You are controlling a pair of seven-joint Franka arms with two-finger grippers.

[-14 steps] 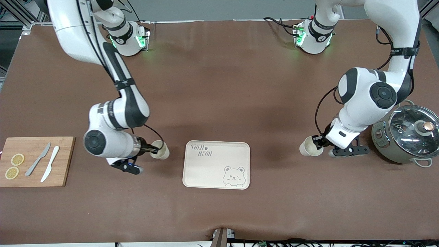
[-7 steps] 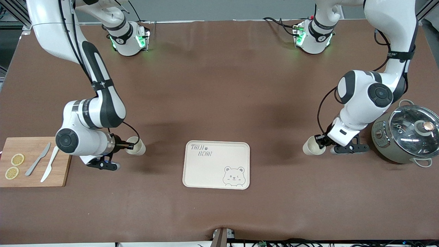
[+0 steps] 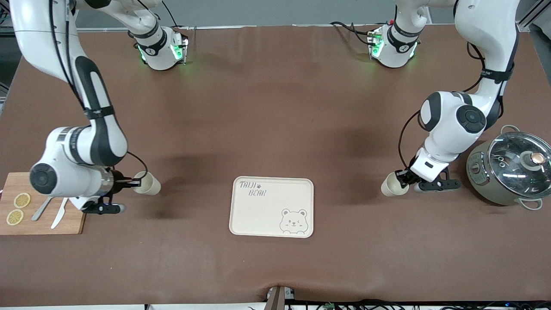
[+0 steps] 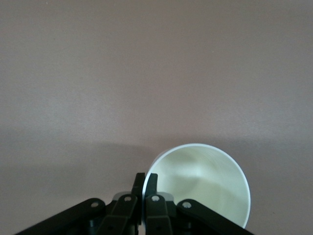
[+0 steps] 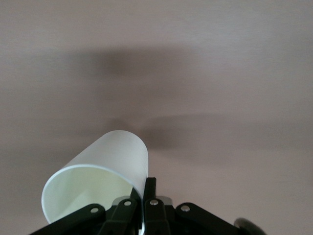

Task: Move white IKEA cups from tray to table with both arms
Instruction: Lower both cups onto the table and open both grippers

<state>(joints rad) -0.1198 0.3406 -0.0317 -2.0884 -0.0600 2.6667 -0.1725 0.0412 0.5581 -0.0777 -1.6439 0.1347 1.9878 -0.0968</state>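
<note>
My right gripper is shut on the rim of one white cup. It holds the cup tipped on its side over the brown table, between the cutting board and the tray. In the right wrist view the cup has its wall pinched between the right gripper's fingers. My left gripper is shut on the rim of the other white cup, also tipped, over the table between the tray and the pot. In the left wrist view that cup shows its open mouth, with the left gripper shut on its rim.
A cream bear-printed tray lies mid-table, nearer the front camera. A wooden cutting board with lemon slices and two knives lies at the right arm's end. A lidded pot stands at the left arm's end.
My right arm has carried its cup away from the tray toward the cutting board. My left arm has shifted only slightly, still holding its cup.
</note>
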